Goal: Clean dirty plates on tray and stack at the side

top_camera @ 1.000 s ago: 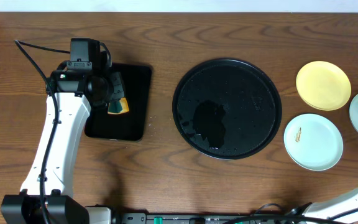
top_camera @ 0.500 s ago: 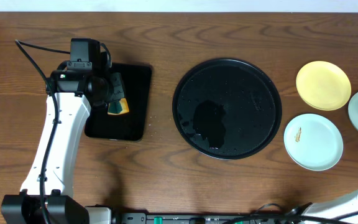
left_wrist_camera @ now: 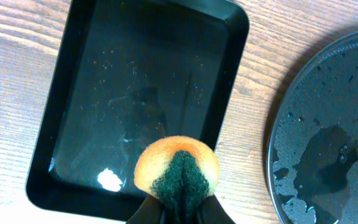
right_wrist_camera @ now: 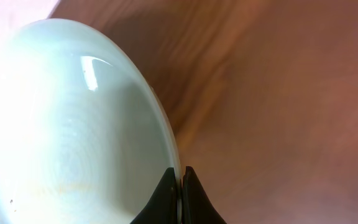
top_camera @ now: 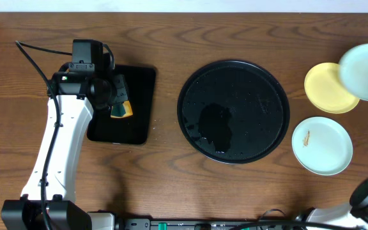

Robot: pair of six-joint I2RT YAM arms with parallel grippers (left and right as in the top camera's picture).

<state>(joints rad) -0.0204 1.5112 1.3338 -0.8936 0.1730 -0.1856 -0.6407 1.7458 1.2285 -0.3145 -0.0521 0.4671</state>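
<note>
One pale mint plate (top_camera: 365, 62) is now raised off the table (top_camera: 158, 179); a second ago it was lying flat at the right edge, beside the others. In the overhead view it is seen blurred and enlarged, overlapping the yellow plate (top_camera: 328, 89) beneath it. Its rim is pinched between the closed fingers of the right gripper (right_wrist_camera: 181, 180), as is shown by the right wrist view, where the plate is held tilted on edge. The second mint plate (top_camera: 322, 145), marked by a small brown smear, is left where it was, just right of the round black tray (top_camera: 248, 83), on which nothing but a wet patch (top_camera: 216, 124) is seen. The left gripper (left_wrist_camera: 179, 208) is unchanged: it is clamped on the yellow-and-green sponge (left_wrist_camera: 176, 168) above the rectangular black tray (left_wrist_camera: 135, 93). The pick-up is judged done; the plate is probably to be stacked on the yellow plate, and no plate is yet stacked.
</note>
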